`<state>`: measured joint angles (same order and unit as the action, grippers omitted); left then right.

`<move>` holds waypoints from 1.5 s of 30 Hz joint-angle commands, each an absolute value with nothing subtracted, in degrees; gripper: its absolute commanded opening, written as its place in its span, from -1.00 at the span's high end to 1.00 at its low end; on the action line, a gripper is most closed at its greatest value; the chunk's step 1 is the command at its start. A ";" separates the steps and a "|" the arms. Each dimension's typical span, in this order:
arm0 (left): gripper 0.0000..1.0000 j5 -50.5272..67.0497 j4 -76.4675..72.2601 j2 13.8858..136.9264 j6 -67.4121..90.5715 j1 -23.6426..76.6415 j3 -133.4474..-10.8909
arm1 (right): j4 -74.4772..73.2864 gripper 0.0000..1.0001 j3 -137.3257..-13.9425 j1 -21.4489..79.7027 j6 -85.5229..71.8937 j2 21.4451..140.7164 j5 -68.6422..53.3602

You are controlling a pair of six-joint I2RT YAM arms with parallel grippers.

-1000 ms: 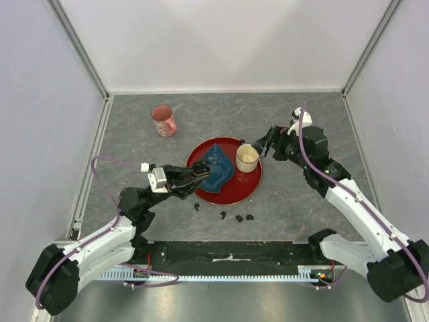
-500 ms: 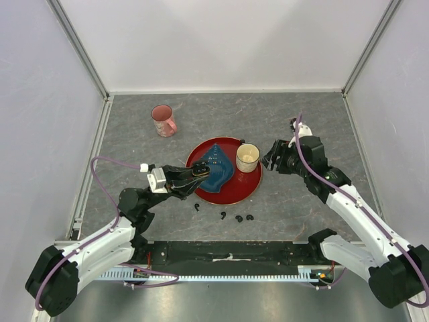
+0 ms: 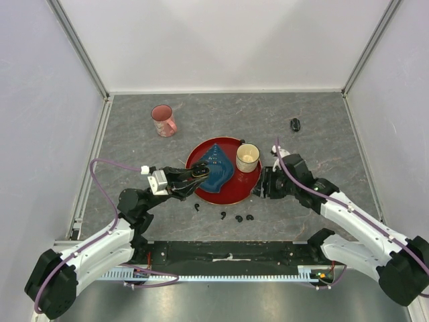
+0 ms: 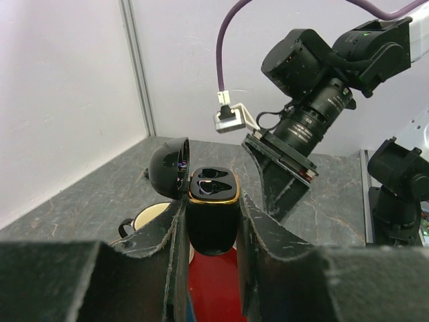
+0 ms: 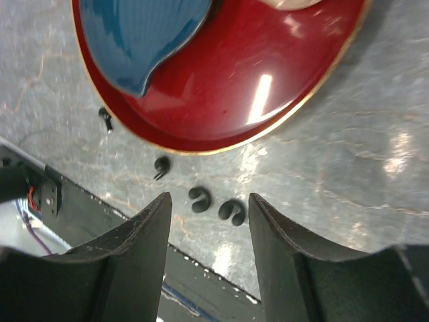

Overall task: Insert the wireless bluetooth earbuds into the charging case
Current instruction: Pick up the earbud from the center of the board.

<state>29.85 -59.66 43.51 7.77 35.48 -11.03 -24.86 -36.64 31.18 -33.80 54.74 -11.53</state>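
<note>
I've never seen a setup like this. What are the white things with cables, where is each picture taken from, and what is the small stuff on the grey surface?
The white things are two robot arms bolted at the near edge of a table. The wide picture looks down from above. The other two come from a small camera on each arm's wrist, so each sees what that arm reaches for. On the table sit a red plate carrying a blue dish and a cream cup, a pink mug, a black oval case, and four tiny black earbuds in front of the plate. The left arm's fingers pinch a charging case with its lid flipped open. The right arm's fingers stand apart above the earbuds, holding nothing.
</note>
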 commanded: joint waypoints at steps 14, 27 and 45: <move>0.95 30.23 -62.67 43.77 5.89 35.77 -11.25 | -21.62 -0.05 -31.11 37.62 -38.50 57.83 -7.38; 0.95 28.74 -62.23 43.33 5.63 35.77 -11.08 | -16.00 -0.01 -29.88 42.62 -39.64 56.77 -9.76; 0.95 17.76 -55.11 36.39 1.67 35.68 -8.26 | -14.50 -0.04 -40.85 65.63 -64.15 75.93 19.85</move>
<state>20.88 -54.78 38.11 4.60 35.48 -8.82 -12.84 -34.57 60.86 -57.12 71.61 9.28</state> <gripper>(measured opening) 0.343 0.509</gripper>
